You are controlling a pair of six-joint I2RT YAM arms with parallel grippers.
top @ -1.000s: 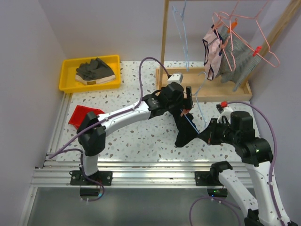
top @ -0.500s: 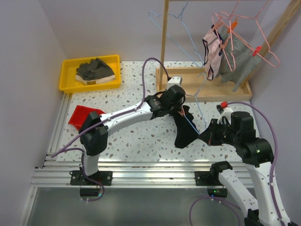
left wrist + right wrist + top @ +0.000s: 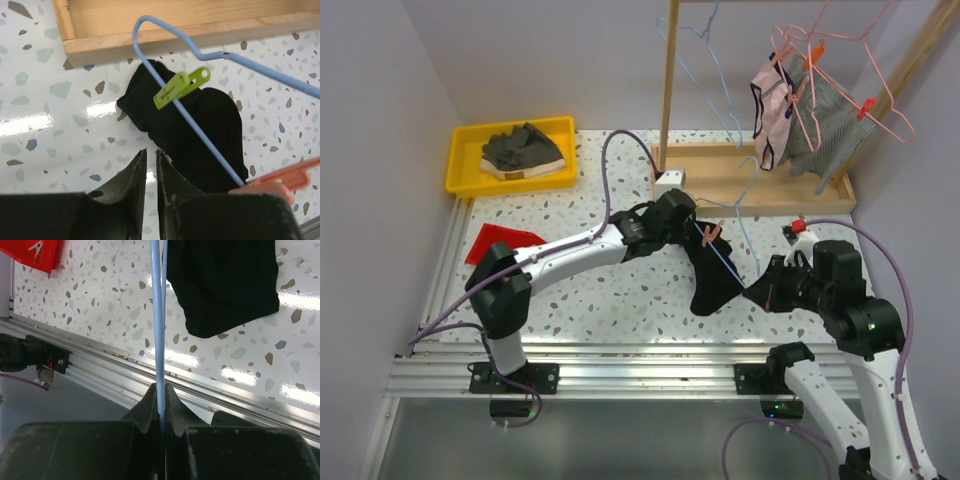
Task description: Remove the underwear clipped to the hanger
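Note:
The black underwear (image 3: pixel 716 282) hangs from a blue wire hanger (image 3: pixel 728 264) and trails onto the speckled table. A green clip (image 3: pixel 181 87) pins it to the wire (image 3: pixel 205 141), and an orange clip (image 3: pixel 712 234) sits on the same wire nearer my right gripper. My left gripper (image 3: pixel 692 225) hovers just left of the cloth (image 3: pixel 200 125). Its fingertips (image 3: pixel 150 151) stand almost together, with only bare table showing in the slit. My right gripper (image 3: pixel 161 386) is shut on the hanger's lower wire, the underwear (image 3: pixel 225 285) beyond it. In the top view that gripper (image 3: pixel 760 292) is at the hanger's near end.
A wooden rack base (image 3: pixel 770 195) lies behind the hanger, with pink hangers carrying a pale garment (image 3: pixel 772 100) and a grey one (image 3: pixel 832 120). A yellow bin (image 3: pixel 460 160) with grey clothing stands back left. A red item (image 3: pixel 500 243) lies near the left rail.
My left gripper has gone from wide open to nearly closed and drawn back left from the orange clip. The hanger's top has swung. The right gripper has kept its hold.

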